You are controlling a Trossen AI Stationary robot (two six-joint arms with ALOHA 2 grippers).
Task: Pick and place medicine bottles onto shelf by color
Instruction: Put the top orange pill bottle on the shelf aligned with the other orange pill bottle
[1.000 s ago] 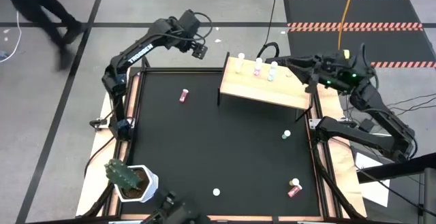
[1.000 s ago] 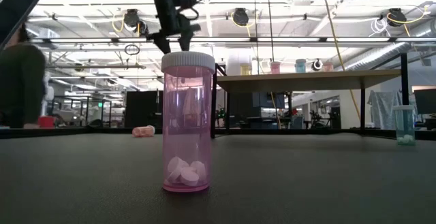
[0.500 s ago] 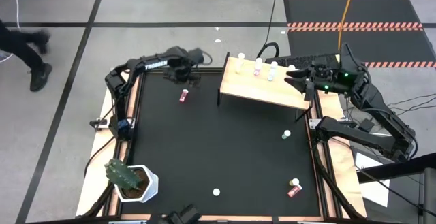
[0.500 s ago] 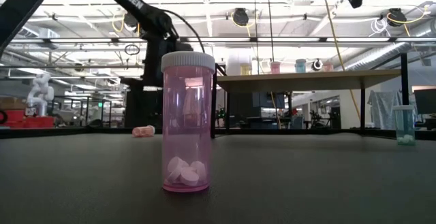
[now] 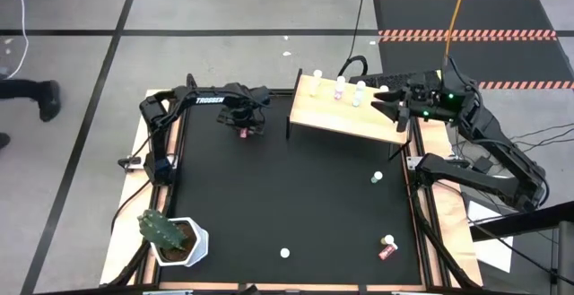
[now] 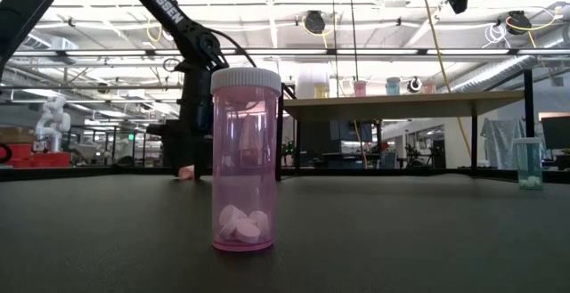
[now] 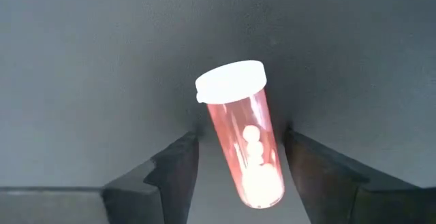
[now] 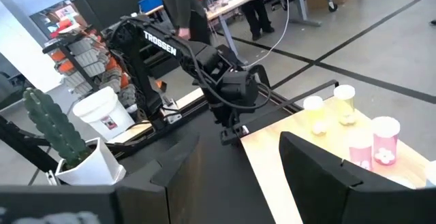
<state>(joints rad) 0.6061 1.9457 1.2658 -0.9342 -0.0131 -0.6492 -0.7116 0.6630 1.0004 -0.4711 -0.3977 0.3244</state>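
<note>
Black tabletop (image 5: 296,196) carries scattered bottles: a pink bottle (image 6: 244,159) standing close to the low camera and hiding part of the left arm, a teal bottle (image 5: 377,177) near the right edge, a red bottle (image 5: 387,249) lying front right. The cactus (image 5: 161,229) sits front left. The left gripper (image 7: 235,176) straddles a lying red-pink bottle (image 7: 244,146), fingers apart, not touching it, as its wrist view shows. The right gripper (image 5: 381,107) hovers open over the shelf (image 5: 345,116), where four bottles stand.
</note>
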